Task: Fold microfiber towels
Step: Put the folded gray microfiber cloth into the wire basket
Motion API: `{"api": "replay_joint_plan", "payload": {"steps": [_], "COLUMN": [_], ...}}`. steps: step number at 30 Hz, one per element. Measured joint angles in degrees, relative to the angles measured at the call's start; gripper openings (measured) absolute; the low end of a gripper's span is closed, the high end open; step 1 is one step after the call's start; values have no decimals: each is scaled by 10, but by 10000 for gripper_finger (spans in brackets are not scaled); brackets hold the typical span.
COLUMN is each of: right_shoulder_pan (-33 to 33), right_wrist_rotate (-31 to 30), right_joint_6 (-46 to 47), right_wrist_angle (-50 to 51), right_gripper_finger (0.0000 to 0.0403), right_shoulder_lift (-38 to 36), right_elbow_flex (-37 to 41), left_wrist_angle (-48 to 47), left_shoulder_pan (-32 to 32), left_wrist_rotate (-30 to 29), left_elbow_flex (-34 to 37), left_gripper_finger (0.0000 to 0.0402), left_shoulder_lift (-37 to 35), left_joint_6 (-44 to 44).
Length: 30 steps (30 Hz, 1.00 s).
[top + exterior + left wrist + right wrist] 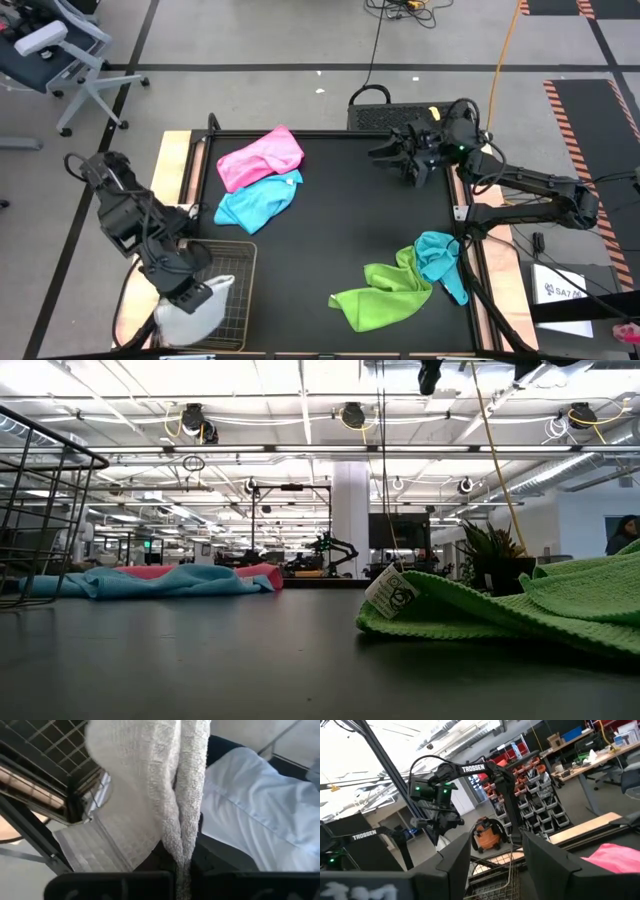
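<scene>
The worktop [340, 240] is a flat black surface with a pale wood border showing along its left and right edges. It stands on a grey floor marked with dark lines; an office chair [55, 55] sits on that floor beyond the worktop's far left corner, and cables trail across the floor behind the far edge.

The left end effector [195, 293] is over the wire mesh basket [235, 262] at the near left corner. Its jaws are closed on the pale grey-white towel [195, 310], which hangs down from the grip into the basket. In the left wrist view the towel [165, 795] runs as a pinched fold between the two dark fingers, with basket wire beside it.

The right end effector [400, 158] is held above the far right part of the worktop, jaws partly open, with nothing between them.

The pink towel [260, 157] lies crumpled well to the left of the right end effector, at the far edge. The light blue towel [255, 203] touches the pink towel on its near side. The lime green towel [385, 292] and the teal towel [440, 260] lie overlapping on the near side of the right end effector, close to the worktop's right edge.

In the low view, the room behind is an open hall with a white ceiling, exposed pipes, strip lights and a white column [350, 520].
</scene>
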<state>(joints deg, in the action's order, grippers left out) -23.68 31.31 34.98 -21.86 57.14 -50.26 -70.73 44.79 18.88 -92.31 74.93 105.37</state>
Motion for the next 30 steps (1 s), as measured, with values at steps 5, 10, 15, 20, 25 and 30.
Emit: {"api": "replay_joint_plan", "payload": {"steps": [5,10,15,20,25,30], "right_shoulder_pan": [0,0,5,5,5,5], "right_wrist_rotate": [0,0,0,2,2,4], "right_joint_6": [-3,-1,-1,5,5,6], "right_wrist_angle": [1,1,3,3,3,3], "right_gripper_finger": [171,171,171,171,171,171], "right_shoulder_lift": [0,0,0,0,0,0], "right_elbow_flex": [0,0,0,0,0,0], "left_wrist_angle": [8,37,18,3,37,118], "left_shoulder_pan": [0,0,8,11,-7,-41], "left_wrist_rotate": [-8,-8,-7,-6,7,39], "left_elbow_flex": [0,0,3,49,121,192], "left_gripper_finger": [5,5,5,5,5,5], "left_shoulder_lift": [25,53,80,87,84,82], "left_joint_6": [-27,-45,-54,-72,-112,-178]}}
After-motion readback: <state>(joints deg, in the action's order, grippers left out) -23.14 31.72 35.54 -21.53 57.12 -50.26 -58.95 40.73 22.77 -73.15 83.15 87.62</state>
